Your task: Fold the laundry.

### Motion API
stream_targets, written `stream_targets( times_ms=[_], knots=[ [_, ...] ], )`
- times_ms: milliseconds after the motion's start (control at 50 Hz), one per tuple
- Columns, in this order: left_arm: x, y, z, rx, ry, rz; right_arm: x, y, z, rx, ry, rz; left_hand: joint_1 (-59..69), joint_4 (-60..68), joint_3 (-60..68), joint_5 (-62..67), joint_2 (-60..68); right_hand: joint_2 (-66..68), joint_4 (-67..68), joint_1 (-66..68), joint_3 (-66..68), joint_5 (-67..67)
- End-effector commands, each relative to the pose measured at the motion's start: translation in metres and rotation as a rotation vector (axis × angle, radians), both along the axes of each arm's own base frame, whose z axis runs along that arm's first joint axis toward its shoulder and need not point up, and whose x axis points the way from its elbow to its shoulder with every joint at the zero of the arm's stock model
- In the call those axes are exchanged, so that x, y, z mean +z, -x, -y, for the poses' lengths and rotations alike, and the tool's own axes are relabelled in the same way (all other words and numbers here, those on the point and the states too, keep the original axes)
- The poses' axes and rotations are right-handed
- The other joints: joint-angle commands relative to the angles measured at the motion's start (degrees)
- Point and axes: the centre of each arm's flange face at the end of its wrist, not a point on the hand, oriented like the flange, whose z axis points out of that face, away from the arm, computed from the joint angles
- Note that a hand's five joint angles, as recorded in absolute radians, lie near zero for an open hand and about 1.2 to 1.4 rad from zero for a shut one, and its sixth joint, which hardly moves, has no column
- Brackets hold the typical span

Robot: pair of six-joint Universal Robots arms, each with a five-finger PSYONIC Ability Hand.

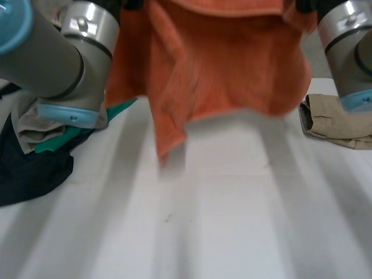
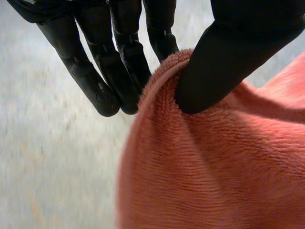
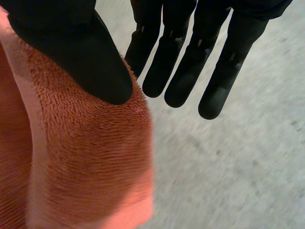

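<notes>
Both hands are holding an orange towel up over the white table, the cloth hanging down between the two arms. The left hand is pinching a bunched upper edge between thumb and straight fingers; the right hand is pinching a hemmed corner likewise. A heap of dark, green and beige clothes is lying beside the left arm, and a folded tan garment beside the right arm.
</notes>
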Motion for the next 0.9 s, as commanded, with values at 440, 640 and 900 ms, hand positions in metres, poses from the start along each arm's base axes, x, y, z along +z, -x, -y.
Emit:
stream_targets(
  times_ms=[440,640,900],
  knots=[
    [-0.252,0.001,-0.111,-0.139,-0.707,0.49,-0.243,0.058,-0.034,-0.089,-0.916,-0.351,-33.22,-35.57,-34.79,-33.58,-35.44,12.65,11.47,16.19,11.98,12.38],
    [-0.208,-0.04,-0.084,-0.047,-0.75,0.38,-0.229,0.074,-0.028,-0.128,-0.922,-0.272,-51.08,-53.42,-52.65,-51.44,-53.3,12.65,11.47,16.19,11.98,12.38],
    [-0.229,-0.114,-0.014,0.033,-0.821,0.444,-0.234,0.076,-0.027,-0.122,-0.928,-0.284,-33.45,-35.8,-35.02,-33.81,-35.67,12.65,11.47,16.19,11.98,12.38]
  ],
)
